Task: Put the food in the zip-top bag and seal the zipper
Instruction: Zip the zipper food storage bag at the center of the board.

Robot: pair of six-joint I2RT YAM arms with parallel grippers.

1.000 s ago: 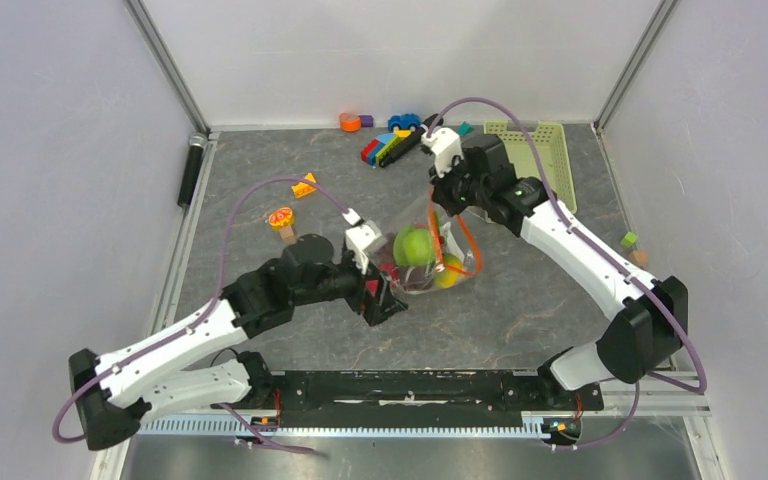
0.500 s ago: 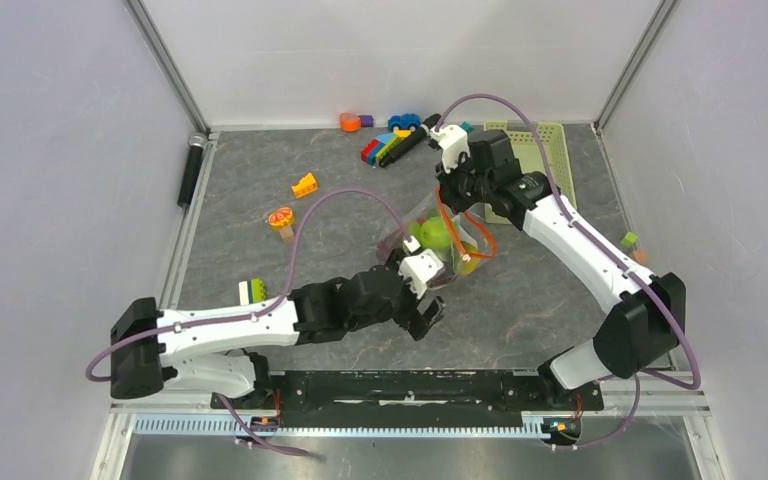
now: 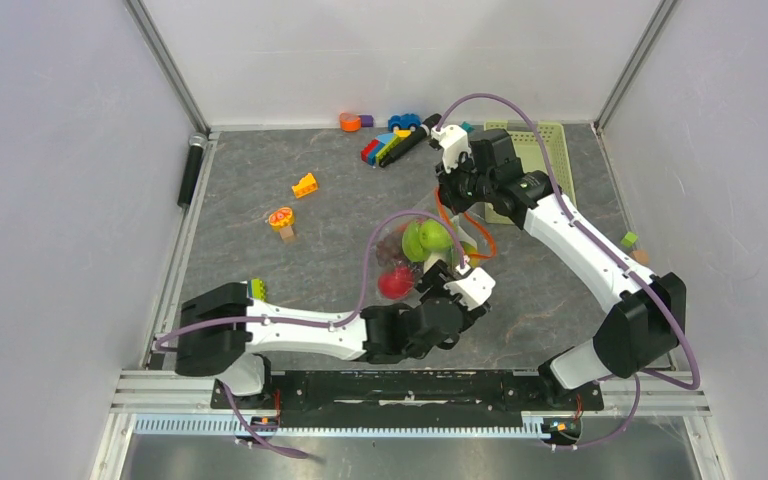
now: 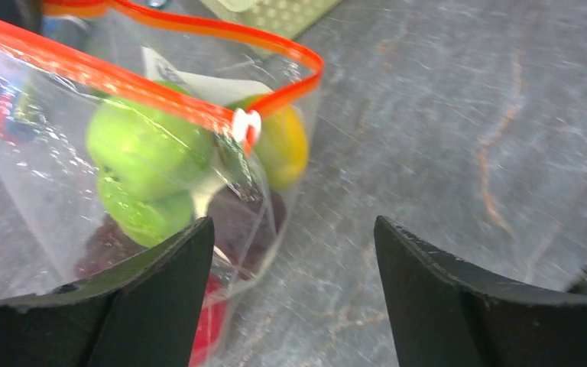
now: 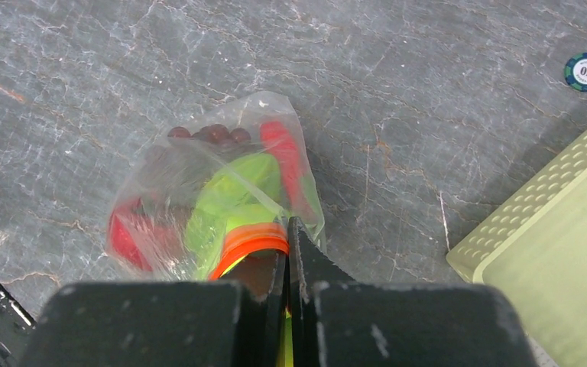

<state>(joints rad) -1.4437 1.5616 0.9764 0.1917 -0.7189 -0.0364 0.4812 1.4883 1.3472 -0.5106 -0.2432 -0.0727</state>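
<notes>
The clear zip-top bag (image 3: pixel 407 250) stands mid-table with the food inside: green fruits (image 4: pixel 145 153), a yellow fruit (image 4: pixel 284 145), a dark red grape bunch (image 5: pixel 210 134), a red chili (image 5: pixel 283 153) and a red apple (image 3: pixel 394 283). My right gripper (image 3: pixel 457 197) is shut on the red-orange zipper strip (image 5: pixel 256 241) and holds the bag's mouth up. The mouth gapes, and the white slider (image 4: pixel 244 124) sits on the strip. My left gripper (image 4: pixel 294 229) is open and empty at the bag's near right corner. Its left finger (image 4: pixel 153 306) is against the plastic.
A pale green basket (image 3: pixel 538 160) lies just behind my right arm. Toy blocks (image 3: pixel 395 140) are at the back. An orange-slice toy (image 3: pixel 281 218) and a yellow block (image 3: pixel 305 185) lie to the left. Small blocks (image 3: pixel 632 245) lie at the right edge. A poker chip (image 5: pixel 585 70) lies by the basket.
My left arm has swung right, from the bag's left side along its near side to its right corner. My right gripper has kept its hold and shifted slightly back and right.
</notes>
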